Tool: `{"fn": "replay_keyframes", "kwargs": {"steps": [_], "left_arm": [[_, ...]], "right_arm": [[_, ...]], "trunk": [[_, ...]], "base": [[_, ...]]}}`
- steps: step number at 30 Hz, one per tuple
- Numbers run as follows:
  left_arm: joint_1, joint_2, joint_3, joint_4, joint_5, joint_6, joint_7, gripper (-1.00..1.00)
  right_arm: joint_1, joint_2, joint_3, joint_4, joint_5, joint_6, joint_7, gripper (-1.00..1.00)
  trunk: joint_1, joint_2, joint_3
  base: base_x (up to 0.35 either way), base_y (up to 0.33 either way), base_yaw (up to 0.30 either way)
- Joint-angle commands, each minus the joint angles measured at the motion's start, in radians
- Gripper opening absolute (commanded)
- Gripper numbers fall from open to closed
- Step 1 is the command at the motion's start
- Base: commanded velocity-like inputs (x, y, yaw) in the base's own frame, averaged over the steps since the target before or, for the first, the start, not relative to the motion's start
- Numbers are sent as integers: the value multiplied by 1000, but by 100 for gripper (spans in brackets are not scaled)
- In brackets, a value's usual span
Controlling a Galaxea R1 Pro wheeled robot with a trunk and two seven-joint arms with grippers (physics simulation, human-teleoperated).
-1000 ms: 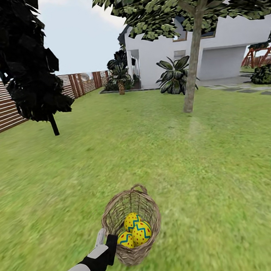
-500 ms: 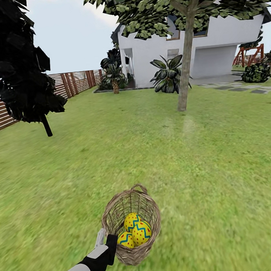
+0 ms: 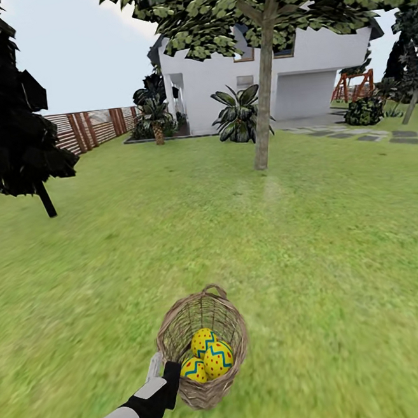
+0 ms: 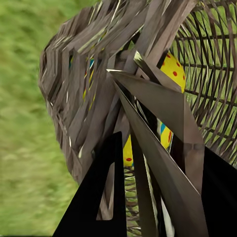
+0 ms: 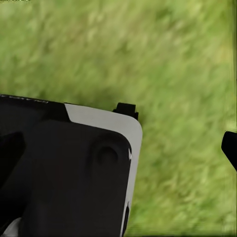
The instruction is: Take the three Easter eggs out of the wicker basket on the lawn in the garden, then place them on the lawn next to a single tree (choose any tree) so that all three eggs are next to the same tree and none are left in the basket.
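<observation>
I'm carrying the wicker basket [image 3: 203, 350], my left gripper [image 3: 166, 371] clamped on its rim, all three Easter eggs [image 3: 208, 355] inside. Next I'd roll toward the tree [image 3: 262, 95] across the lawn [image 3: 303, 257]. I cannot tell how the right gripper's jaws stand.

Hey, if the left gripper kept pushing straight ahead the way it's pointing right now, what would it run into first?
The left gripper is already at the wicker basket, at the near wall. Straight on it would probably press into that weave first, with the Easter eggs just behind. Exact contact is hard to judge.

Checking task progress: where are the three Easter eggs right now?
In the head view, low centre, all three Easter eggs sit inside the wicker basket, with the left gripper at its near rim.
</observation>
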Motion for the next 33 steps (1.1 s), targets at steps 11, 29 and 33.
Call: {"fn": "replay_keyframes", "kwargs": {"steps": [11, 29, 33], "left_arm": [[0, 0, 7, -3, -5, -2, 6, -100], [0, 0, 8, -3, -5, -1, 6, -100], [0, 0, 7, -2, -5, -1, 6, -100]], "right_arm": [[-1, -2, -8, 1, 9, -4, 3, 100], [-1, -2, -8, -2, 13, -4, 1, 100], [-1, -3, -6, -4, 21, -5, -4, 100]], "trunk": [[-42, 76, 34], [-111, 202, 90], [-126, 230, 103]], "base": [[0, 0, -285], [0, 0, -191], [0, 0, -1]]}}
